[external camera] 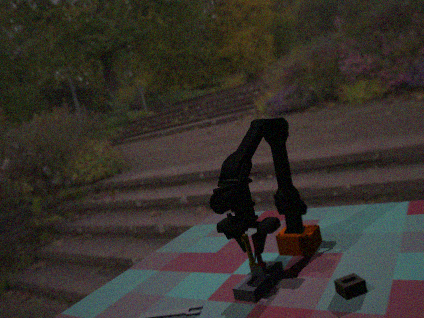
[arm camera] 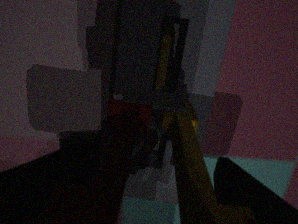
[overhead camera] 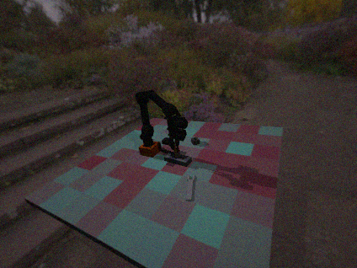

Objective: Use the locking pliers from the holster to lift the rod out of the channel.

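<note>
The gripper (overhead camera: 175, 147) (external camera: 251, 244) (arm camera: 158, 156) is clamped on the pliers' (overhead camera: 177, 153) (external camera: 251, 257) (arm camera: 189, 160) handles. Beneath it, the yellow rod (arm camera: 164, 62) lies between the channel block's (overhead camera: 184, 162) (external camera: 246, 293) (arm camera: 137, 60) close slot edges; the dark holster (overhead camera: 195, 141) (external camera: 351, 287) stands well apart.

One robot arm (overhead camera: 167, 110) (external camera: 240, 167) stands on one orange base (overhead camera: 145, 152) (external camera: 313, 246). There are two blocks, one long and grey (overhead camera: 184, 162) (external camera: 243, 293), one small and dark (overhead camera: 195, 141) (external camera: 351, 287), two handles (one red (arm camera: 117, 170), one yellow (arm camera: 189, 165)), one pale flat tool (overhead camera: 190, 190) (external camera: 175, 313) and one checkered mat (overhead camera: 139, 253) (external camera: 200, 284).
</note>
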You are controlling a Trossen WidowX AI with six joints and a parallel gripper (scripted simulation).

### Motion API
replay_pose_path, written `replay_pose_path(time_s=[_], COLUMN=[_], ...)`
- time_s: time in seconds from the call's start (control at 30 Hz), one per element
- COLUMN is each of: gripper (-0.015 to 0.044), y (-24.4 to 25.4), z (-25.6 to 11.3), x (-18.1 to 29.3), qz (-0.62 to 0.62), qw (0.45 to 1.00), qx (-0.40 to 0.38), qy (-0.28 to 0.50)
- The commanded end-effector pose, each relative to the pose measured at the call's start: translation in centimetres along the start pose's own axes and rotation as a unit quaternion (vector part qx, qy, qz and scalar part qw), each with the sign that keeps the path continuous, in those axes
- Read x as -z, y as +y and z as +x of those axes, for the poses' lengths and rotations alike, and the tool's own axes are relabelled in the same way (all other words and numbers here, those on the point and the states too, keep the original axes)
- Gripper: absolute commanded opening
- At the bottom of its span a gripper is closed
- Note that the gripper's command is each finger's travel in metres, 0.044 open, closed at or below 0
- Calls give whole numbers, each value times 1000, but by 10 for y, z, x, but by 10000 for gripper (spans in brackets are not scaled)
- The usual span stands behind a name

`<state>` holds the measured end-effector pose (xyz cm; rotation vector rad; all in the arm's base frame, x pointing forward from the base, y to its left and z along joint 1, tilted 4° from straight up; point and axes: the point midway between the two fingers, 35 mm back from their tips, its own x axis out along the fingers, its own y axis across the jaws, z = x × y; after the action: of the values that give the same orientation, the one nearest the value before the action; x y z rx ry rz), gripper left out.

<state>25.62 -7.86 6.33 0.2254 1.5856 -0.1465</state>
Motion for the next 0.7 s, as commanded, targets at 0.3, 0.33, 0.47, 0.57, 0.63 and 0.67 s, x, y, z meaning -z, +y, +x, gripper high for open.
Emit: replay_pose_path(time_s=[0.3,0.33,0.47,0.57,0.63,0.67], gripper=[238,236,231,227,224,223], y=[3,3,3,4,4,4], z=[0,0,0,0,0,0], x=[0,0,0,0,0,0], qz=[3,3,3,3,3,3], qw=[1000,1000,1000,1000,1000,1000], qx=[-3,-3,-3,-3,-3,-3], qy=[-1,-1,-1,-1,-1,-1])
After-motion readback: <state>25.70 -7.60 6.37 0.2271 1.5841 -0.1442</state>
